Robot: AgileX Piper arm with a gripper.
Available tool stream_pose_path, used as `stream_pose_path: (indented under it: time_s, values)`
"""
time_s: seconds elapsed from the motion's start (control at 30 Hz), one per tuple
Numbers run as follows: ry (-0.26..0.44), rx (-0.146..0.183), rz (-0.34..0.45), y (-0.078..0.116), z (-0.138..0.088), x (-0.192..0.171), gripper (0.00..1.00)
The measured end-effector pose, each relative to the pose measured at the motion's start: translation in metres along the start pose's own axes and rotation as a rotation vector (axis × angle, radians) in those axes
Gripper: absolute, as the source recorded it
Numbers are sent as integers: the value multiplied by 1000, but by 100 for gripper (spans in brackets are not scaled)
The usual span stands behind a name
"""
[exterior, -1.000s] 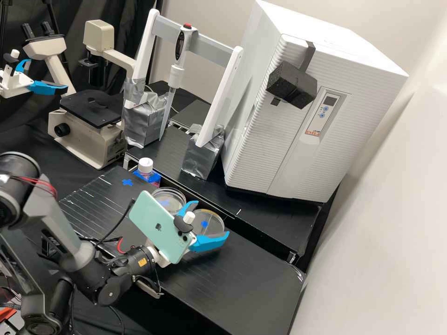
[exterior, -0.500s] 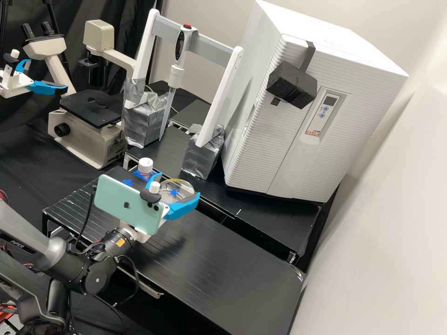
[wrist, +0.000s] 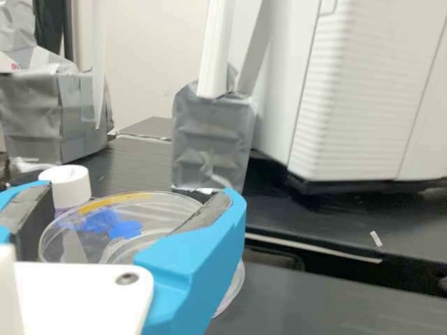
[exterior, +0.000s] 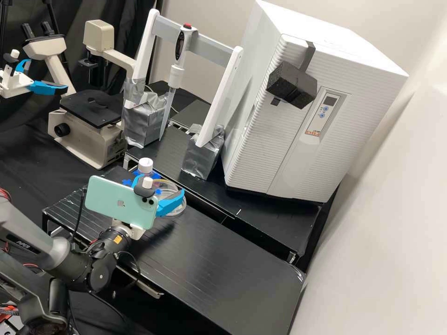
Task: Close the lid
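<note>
“High view first: where is the gripper (exterior: 161, 184) to be found, and is anything held in it?”

“It is seen over the bench (exterior: 223, 260), just beside the white-capped bottle (exterior: 145, 165). The clear lid (wrist: 154, 213) is held by its edges, with one blue finger on either side. The fingers are parted widely, about as far as the lid is broad, and are closed no further than that.”

“And the dish (exterior: 180, 207)?”

“It is seen on the bench under the lid and the gripper, its clear rim partly hidden by a finger.”

“Can the task be called done?”

“Not from what is shown. The picking up of the lid can be counted as done, and most of the carrying too, it is judged. Whether the two rims are touching cannot be told.”

“What is left, then?”

“The lid is to be centred over the dish, lowered level until it is seated all round, and let go; then the gripper is to be drawn clear. Should the release be made off centre, the lid might be left perched on the rim, or the dish might be nudged.”
</note>
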Motion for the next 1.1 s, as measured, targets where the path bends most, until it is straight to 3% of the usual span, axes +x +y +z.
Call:
stream_pose_path:
  time_s: [0.17,0.63,1.1]
  values:
    - [-24,-12,-22,-3,8,3,0]
    - [-64,8,8,-6,19,13,0]
    - [-87,52,22,-9,27,18,0]
